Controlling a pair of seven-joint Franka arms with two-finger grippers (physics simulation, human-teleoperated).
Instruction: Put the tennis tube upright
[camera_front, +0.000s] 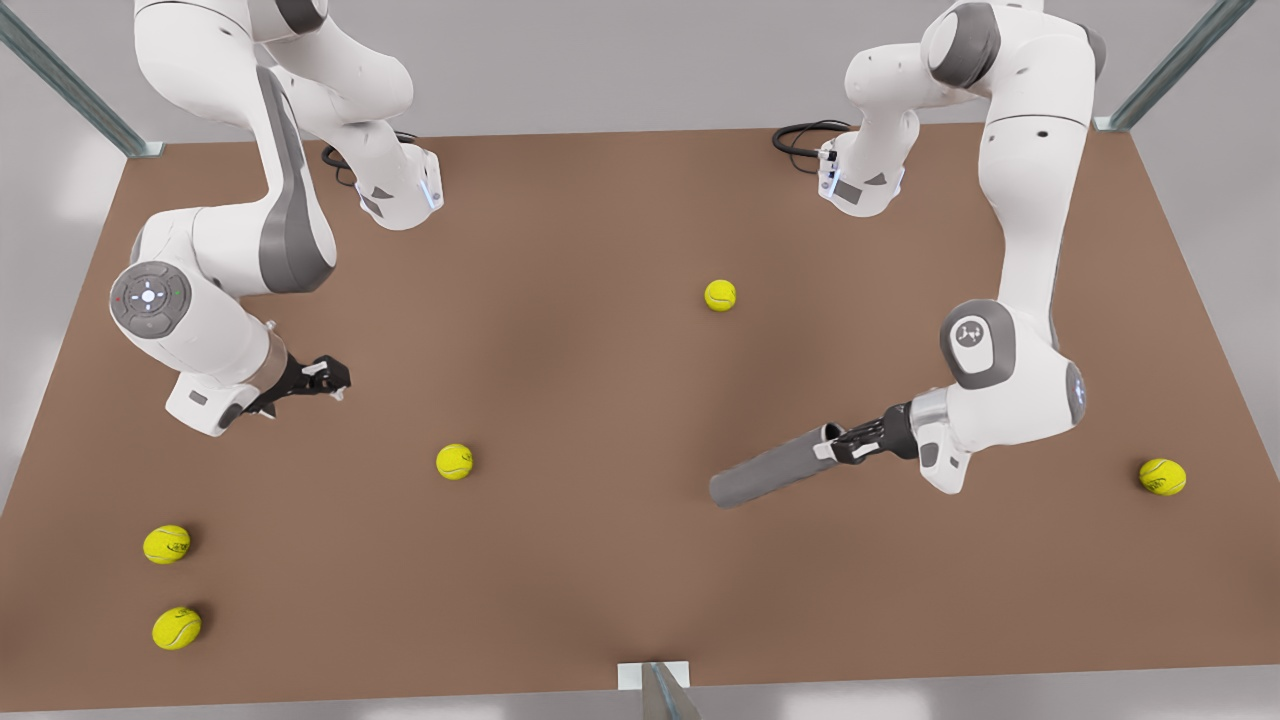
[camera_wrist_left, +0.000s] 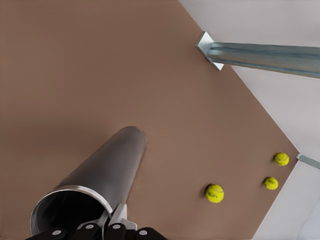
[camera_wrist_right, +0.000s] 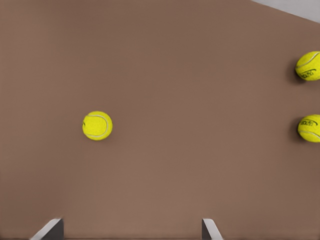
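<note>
The tennis tube (camera_front: 770, 472) is a grey cylinder lying at a low slant over the brown table (camera_front: 600, 220), right of centre in the front view. My left gripper (camera_front: 835, 447) is shut on the tube's lighter rim. In the left wrist view the tennis tube (camera_wrist_left: 107, 167) runs away from the fingers (camera_wrist_left: 117, 220), which pinch its open end, and its far end sits at or near the table. My right gripper (camera_front: 335, 378) waits open on the front view's left, well above the table. Its fingertips (camera_wrist_right: 210, 229) stand wide apart with nothing between them.
Several tennis balls lie scattered: one at mid-table (camera_front: 720, 295), one near the right gripper (camera_front: 454, 461), two at the near left (camera_front: 166, 544), one at the far right (camera_front: 1162, 476). A metal post (camera_front: 655, 690) stands at the front edge.
</note>
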